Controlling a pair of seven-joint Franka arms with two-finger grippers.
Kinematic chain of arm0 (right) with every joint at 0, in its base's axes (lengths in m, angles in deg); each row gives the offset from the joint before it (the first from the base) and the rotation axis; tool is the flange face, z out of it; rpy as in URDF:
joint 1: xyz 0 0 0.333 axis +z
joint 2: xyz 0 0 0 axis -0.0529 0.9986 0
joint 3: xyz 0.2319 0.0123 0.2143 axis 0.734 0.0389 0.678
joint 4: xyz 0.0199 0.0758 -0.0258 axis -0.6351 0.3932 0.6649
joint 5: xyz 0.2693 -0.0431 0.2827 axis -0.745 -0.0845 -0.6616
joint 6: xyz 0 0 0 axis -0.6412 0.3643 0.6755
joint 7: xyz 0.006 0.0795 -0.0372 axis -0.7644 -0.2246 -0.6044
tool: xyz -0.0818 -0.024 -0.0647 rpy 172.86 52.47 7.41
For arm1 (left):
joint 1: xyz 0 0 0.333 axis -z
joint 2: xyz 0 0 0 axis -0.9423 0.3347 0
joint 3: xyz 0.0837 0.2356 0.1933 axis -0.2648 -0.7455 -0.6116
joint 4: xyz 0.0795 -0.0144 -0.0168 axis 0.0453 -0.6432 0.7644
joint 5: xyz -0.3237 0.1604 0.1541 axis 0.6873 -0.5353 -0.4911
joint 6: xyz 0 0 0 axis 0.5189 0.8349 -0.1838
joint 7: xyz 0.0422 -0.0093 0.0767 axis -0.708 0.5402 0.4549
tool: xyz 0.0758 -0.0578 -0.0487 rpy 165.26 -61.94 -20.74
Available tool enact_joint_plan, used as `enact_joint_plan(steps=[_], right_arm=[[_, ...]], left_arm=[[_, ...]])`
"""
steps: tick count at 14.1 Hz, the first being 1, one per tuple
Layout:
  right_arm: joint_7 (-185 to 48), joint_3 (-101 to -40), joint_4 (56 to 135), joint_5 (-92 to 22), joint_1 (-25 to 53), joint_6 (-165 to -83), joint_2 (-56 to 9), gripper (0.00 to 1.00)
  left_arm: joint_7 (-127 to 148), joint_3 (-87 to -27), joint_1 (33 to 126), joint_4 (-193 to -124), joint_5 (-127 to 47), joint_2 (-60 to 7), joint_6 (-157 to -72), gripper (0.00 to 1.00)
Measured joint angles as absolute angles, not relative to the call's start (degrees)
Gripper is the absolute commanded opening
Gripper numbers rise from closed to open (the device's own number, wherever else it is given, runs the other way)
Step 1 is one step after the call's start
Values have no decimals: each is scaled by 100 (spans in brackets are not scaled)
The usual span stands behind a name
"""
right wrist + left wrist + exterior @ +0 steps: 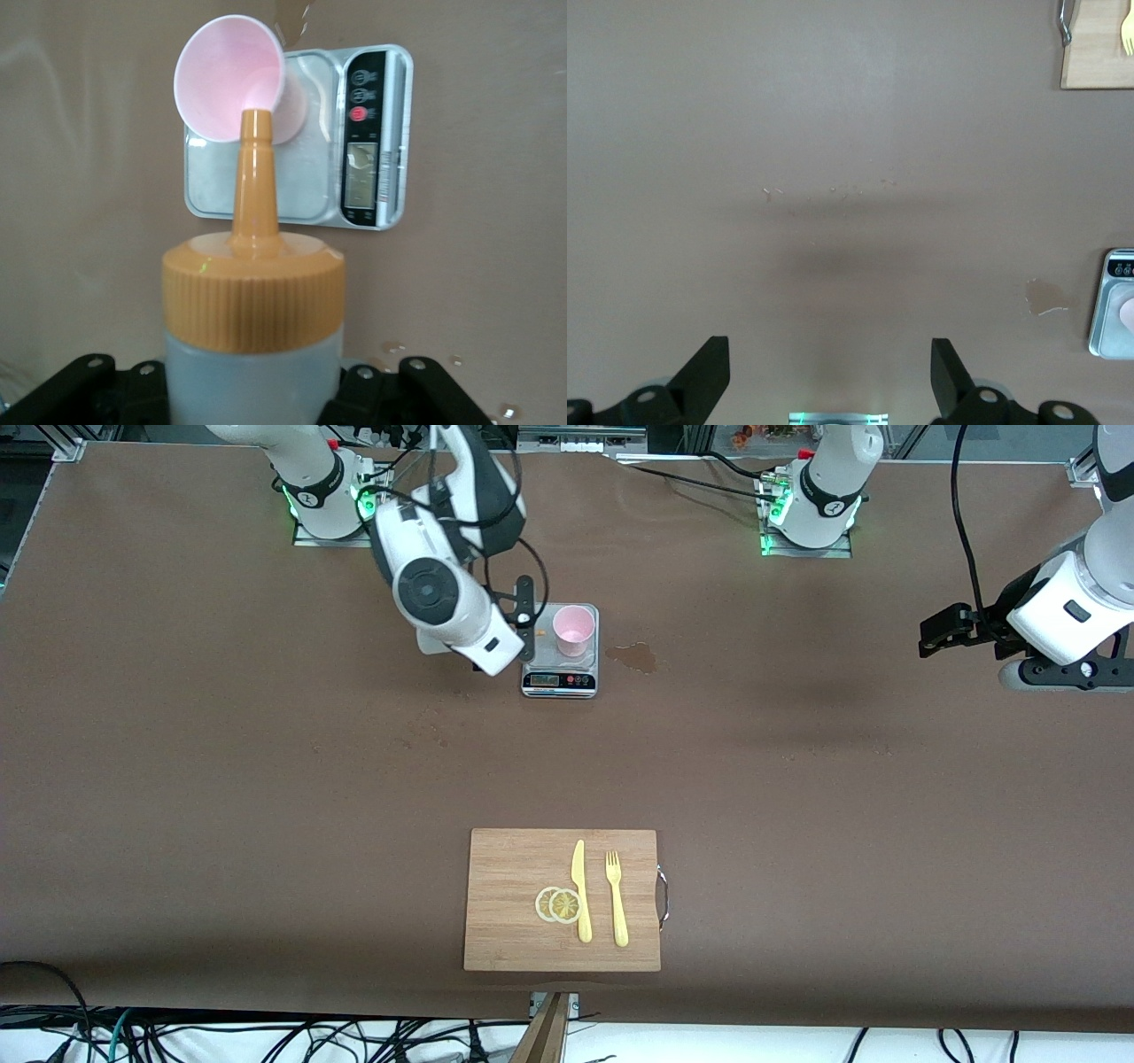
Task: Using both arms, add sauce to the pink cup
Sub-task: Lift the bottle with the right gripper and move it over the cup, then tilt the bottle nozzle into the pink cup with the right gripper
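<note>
The pink cup [573,631] stands upright on a small silver kitchen scale [560,682], nearer the robots' bases than the table's middle. My right gripper [524,622] hangs beside the scale and is shut on the sauce bottle [252,372]. In the right wrist view its orange nozzle cap [254,266] is tilted toward the mouth of the pink cup [232,80] on the scale [306,190]. The arm hides most of the bottle in the front view. My left gripper [941,631] waits open and empty over bare table at the left arm's end; it also shows in the left wrist view [828,376].
A wooden cutting board [514,868] lies near the front edge with a yellow knife [581,890], a yellow fork [617,899] and two lemon slices [558,904]. A wet stain [636,657] marks the table beside the scale.
</note>
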State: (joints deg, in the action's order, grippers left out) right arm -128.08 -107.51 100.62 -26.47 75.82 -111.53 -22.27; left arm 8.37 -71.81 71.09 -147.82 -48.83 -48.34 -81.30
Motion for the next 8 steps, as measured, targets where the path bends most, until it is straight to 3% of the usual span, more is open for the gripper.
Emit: enact_joint_plan(steps=[8], right_arm=[[-11387, -9935, 9969, -1645, 7713, -11145, -2140, 0]], left_arm=[[836, -7164, 7117, -14741, -4883, -4833, -7938, 100]])
